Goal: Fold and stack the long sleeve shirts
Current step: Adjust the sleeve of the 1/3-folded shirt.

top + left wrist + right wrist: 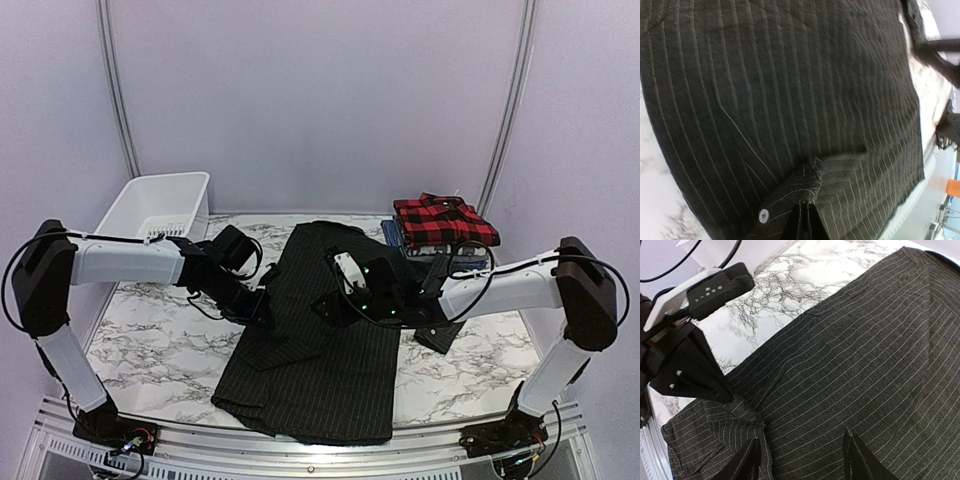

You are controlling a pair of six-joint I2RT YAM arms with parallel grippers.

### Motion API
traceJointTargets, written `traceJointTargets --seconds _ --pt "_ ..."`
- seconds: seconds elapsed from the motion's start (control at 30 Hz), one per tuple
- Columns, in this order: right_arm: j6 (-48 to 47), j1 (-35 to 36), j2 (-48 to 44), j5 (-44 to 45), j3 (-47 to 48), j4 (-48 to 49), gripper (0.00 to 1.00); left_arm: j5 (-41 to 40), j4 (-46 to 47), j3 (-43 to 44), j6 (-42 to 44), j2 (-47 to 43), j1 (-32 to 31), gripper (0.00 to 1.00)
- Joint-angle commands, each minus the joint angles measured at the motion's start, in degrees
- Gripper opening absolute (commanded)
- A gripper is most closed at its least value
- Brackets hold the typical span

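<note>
Black pinstriped shirt [330, 380] spread flat on marble table [150, 340], directly under both claws. Left gripper [264, 307] down on the shirt's left edge, jaws pressed together on a raised fold of the striped cloth. In its wrist view, a cuff with a white button [763, 215] bunched right at the fingertips [817, 231].

Right gripper [800, 460] low over the middle of the same shirt, just beside the left claw. Fingers [747, 462] spread apart, flat cloth between them, nothing clamped. Hard to tell whether the tips touch the fabric.

Red-and-black plaid shirt [440, 218] folded, well behind the right claw toward the table's far right corner, on top of a small stack. Blue checked shirt [392, 234] showing at the stack's edge beneath it.

White bin [160, 205] beyond the left claw at the far left corner, apart from the shirts.
</note>
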Motion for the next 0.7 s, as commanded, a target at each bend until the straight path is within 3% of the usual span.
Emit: traceJointTargets --seconds 0.0,0.17,0.43,0.6,0.67 --pt "-0.9 -0.3 0.8 -1.0 1.1 -0.4 0.52 5.3 -2.2 -4.1 -2.8 -4.5 -2.8 0.03" --pt "-1.2 -0.3 1.4 -1.6 1.2 -0.8 0.52 5.6 -2.1 -8.6 -6.7 -8.3 -9.0 0.0" --pt "-2.2 -0.3 2.7 -3.8 1.5 -1.9 0.52 4.6 -2.0 -13.3 -11.0 -14.3 -14.0 0.39" --pt "-3.2 -0.3 3.2 -4.4 1.9 -3.1 0.52 4.0 -2.1 -14.4 -13.9 -20.8 -14.1 0.54" --pt "-3.3 -0.3 3.4 -4.5 1.9 -3.3 0.52 2.8 -2.2 -15.3 -15.0 -22.7 -14.1 0.55"
